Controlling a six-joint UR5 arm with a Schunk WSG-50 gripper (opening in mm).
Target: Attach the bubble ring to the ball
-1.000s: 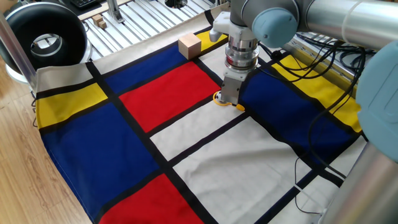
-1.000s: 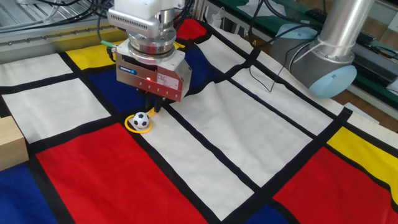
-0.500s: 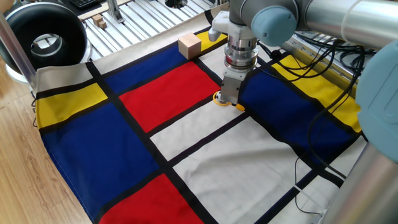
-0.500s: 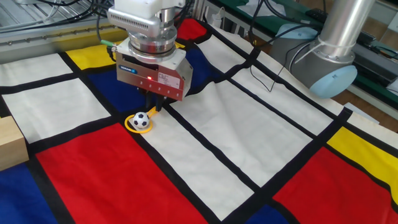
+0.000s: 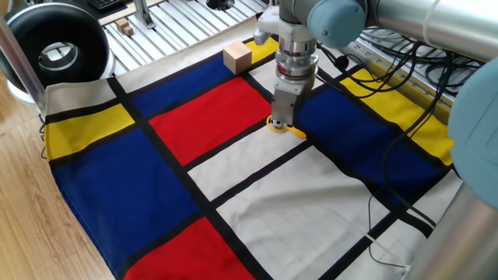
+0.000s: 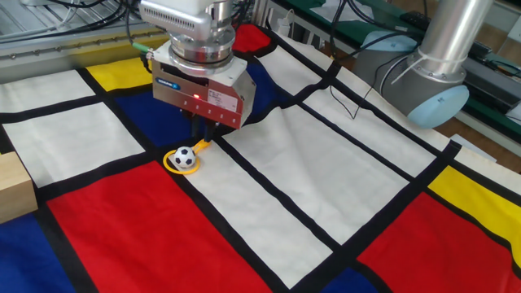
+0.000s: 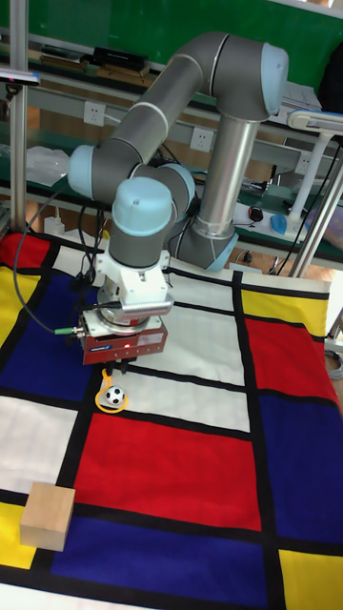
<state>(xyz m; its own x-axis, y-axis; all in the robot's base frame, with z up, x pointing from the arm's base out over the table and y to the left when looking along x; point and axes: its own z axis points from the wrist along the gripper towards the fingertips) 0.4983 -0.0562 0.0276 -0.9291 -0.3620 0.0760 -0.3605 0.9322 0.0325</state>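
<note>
The ball (image 6: pixel 185 156) sits inside the bubble ring (image 6: pixel 172 166) on the table cloth, left of frame centre; the hand (image 6: pixel 203 132) hovers above the handle (finger spacing unclear).

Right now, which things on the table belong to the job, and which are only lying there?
For the job:
bubble ring, lying around the ball
ball
gripper, above the ring's handle

Only lying there:
tan wooden cube
colour-block cloth
</note>
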